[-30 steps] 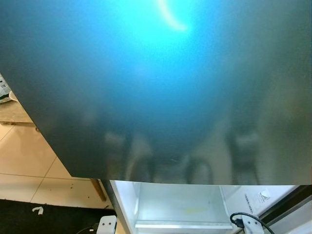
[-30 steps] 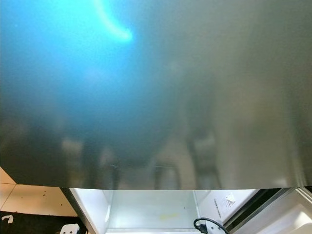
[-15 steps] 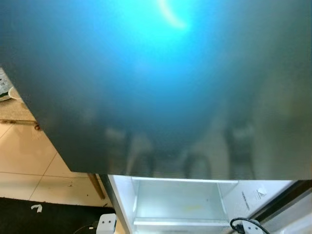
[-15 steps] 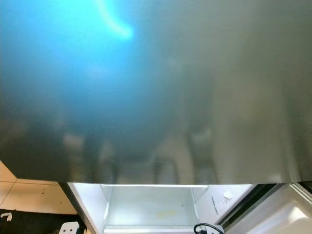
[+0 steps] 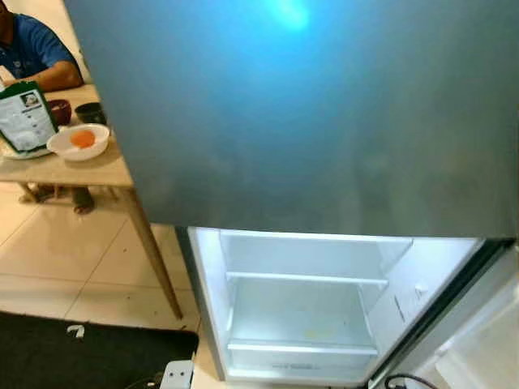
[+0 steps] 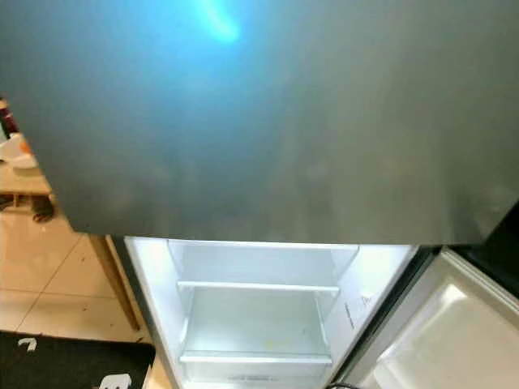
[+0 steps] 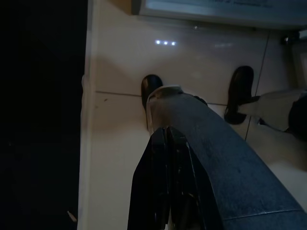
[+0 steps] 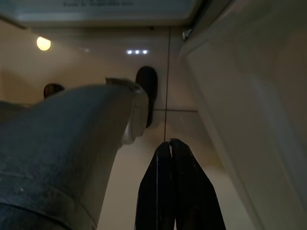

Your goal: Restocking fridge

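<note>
The fridge stands right in front of me, its grey upper door [image 5: 324, 121] shut. Below it the lower compartment [image 5: 300, 312] is open and lit. Its white shelves [image 5: 304, 279] hold nothing. The lower door [image 6: 442, 340] swings out to the right, and its inner white bins look bare. My left gripper [image 7: 167, 132] hangs shut beside my leg, above the tiled floor. My right gripper [image 8: 170, 142] also hangs shut over the floor, close to the open door's white inner face.
A wooden table [image 5: 73, 170] stands at the left with a white bowl [image 5: 79, 142], a dark bowl and a green card [image 5: 24, 117]. A person in a blue shirt [image 5: 32, 53] sits behind it. A black mat [image 5: 89, 356] lies on the floor.
The camera has pulled back and shifted, so more of the open lower compartment and the table show now. The fridge doors have not visibly moved.
</note>
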Controlling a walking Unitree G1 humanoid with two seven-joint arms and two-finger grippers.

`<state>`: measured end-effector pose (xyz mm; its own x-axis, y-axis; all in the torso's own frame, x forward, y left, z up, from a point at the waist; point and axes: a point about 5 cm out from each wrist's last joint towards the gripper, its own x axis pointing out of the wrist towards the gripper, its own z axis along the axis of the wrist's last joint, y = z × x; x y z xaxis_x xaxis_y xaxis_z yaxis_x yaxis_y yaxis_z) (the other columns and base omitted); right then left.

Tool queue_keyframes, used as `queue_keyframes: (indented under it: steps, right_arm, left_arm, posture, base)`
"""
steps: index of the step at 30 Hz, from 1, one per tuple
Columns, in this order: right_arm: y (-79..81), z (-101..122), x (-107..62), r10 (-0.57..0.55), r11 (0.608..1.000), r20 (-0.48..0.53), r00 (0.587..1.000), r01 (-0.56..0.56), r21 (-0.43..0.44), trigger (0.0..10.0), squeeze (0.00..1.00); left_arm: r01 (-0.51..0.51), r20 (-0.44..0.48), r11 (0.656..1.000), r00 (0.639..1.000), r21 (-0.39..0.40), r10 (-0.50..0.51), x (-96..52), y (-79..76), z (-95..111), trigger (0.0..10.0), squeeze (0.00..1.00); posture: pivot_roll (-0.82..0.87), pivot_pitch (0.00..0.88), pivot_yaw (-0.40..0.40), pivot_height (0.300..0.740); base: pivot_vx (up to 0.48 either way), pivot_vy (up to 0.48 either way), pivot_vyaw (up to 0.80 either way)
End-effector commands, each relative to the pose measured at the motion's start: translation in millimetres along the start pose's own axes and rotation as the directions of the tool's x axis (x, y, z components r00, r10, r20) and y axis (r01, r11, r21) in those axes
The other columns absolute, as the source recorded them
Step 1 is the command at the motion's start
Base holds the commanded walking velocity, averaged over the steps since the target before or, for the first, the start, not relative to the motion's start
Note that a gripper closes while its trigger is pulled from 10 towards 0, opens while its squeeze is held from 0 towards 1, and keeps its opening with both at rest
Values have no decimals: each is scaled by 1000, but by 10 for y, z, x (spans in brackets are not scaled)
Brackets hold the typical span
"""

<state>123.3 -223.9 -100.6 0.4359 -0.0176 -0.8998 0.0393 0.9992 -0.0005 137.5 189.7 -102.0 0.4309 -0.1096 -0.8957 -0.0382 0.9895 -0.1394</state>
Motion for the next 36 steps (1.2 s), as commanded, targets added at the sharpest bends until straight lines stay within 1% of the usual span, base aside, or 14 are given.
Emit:
queue_keyframes:
  steps: [1,13,18,20,28,36]
  right_arm:
    - [-13,-5,-2,-4,1000,-9,1000,4,-4,10000,0]
    - [-7,-1,-1,0,1000,-7,1000,0,-10,10000,0]
    - [-4,0,-1,4,1000,-4,1000,-4,1,10000,0]
    - [-3,1,0,6,1000,-6,1000,-6,-9,10000,0]
    - [2,7,1,12,1000,-4,1000,-12,-8,10000,0]
    - [-10,15,-1,9,1000,-1,1000,-9,-8,10000,0]
  left_arm:
    - [0,-12,1000,1000,13,1,3,-17,-22,10000,0]
    - [-1,-15,1000,1000,10,1,3,-21,-34,10000,0]
    - [-1,-16,1000,1000,9,1,3,-22,-38,10000,0]
    - [0,-16,1000,1000,9,0,3,-23,-39,10000,0]
    - [0,-17,1000,1000,8,0,4,-27,-42,10000,0]
    - [3,-19,1000,1000,10,-3,5,-35,-48,10000,0]
  posture:
    - [-52,6,-26,740]
    - [-54,7,-28,740]
    - [-54,7,-28,740]
    - [-54,8,-27,740]
    - [-56,8,-28,740]
    - [-57,8,-29,740]
  base:
    - [-334,0,0]
    - [-338,0,0]
    - [-340,0,0]
    - [-339,0,0]
    - [-339,0,-785]
    - [-339,0,0]
